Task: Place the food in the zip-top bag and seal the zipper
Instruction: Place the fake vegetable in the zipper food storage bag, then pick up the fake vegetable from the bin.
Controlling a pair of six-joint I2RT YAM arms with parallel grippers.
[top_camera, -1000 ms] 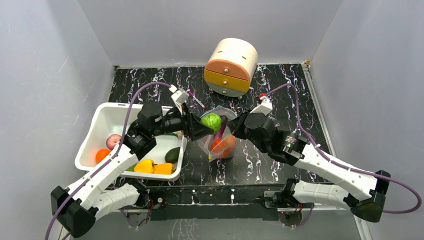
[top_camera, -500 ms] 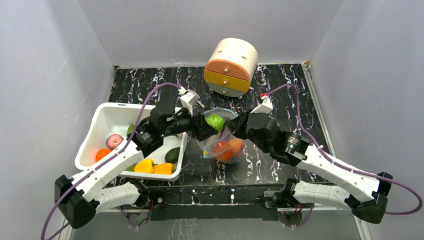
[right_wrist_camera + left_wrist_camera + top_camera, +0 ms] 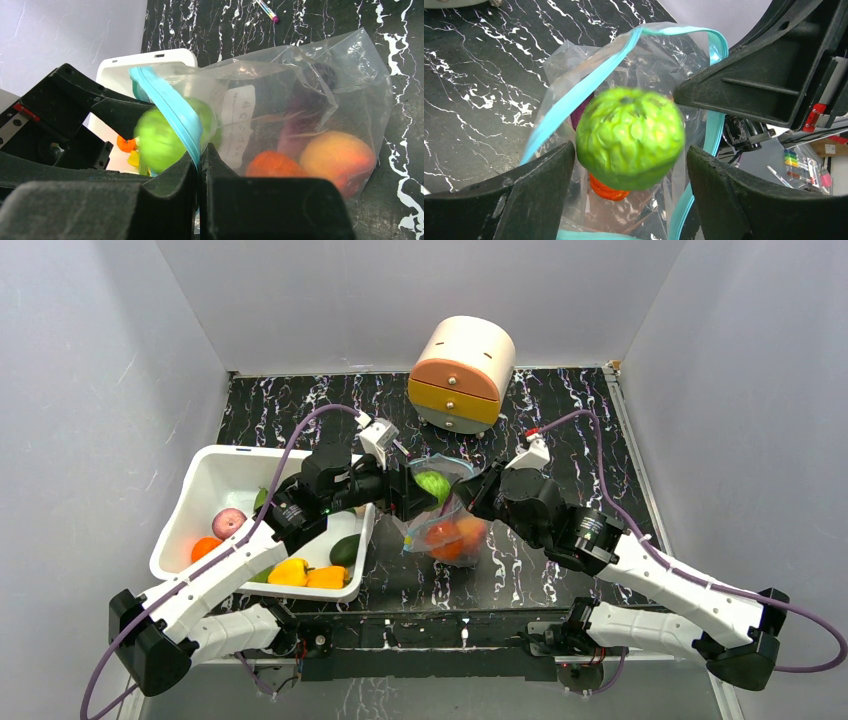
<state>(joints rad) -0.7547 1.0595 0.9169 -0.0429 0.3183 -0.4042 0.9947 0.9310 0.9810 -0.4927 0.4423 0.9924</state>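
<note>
Two grippers meet at the mouth of the zip-top bag (image 3: 447, 530). The bag stands on the table (image 3: 560, 420), just beside the right wall of the white tub (image 3: 215, 465).

Right gripper (image 3: 199, 155): the fingers are together, clamped on the zipper (image 3: 165, 102) at the bag's rim. This holds that side of the mouth raised.

Left gripper (image 3: 630, 150): the fingers are set apart, one on each side of a bumpy green fruit (image 3: 630, 137). The fruit fills nearly the whole gap and its outline is blurred. Whether the fingers press on it cannot be told. In the left wrist view the blue-green strip loops around the fruit, which sits at the open mouth above the bag's contents.

Bag contents, seen through the clear wall:
- an orange fruit (image 3: 272, 164) and a peach-red fruit (image 3: 336, 155) lie side by side at the bottom, touching;
- a purple eggplant (image 3: 295, 125) stands behind them.

Tub contents:
- a pink fruit (image 3: 228, 522) and a second orange fruit (image 3: 205, 547) lie near the left wall;
- two yellow peppers (image 3: 305, 573) lie along the near wall;
- a dark green piece (image 3: 346, 548) lies by the right wall.

A round drawer unit (image 3: 462, 373) stands at the far side of the table, beyond the bag and apart from it. A pen (image 3: 266, 11) lies on the table past the bag.
</note>
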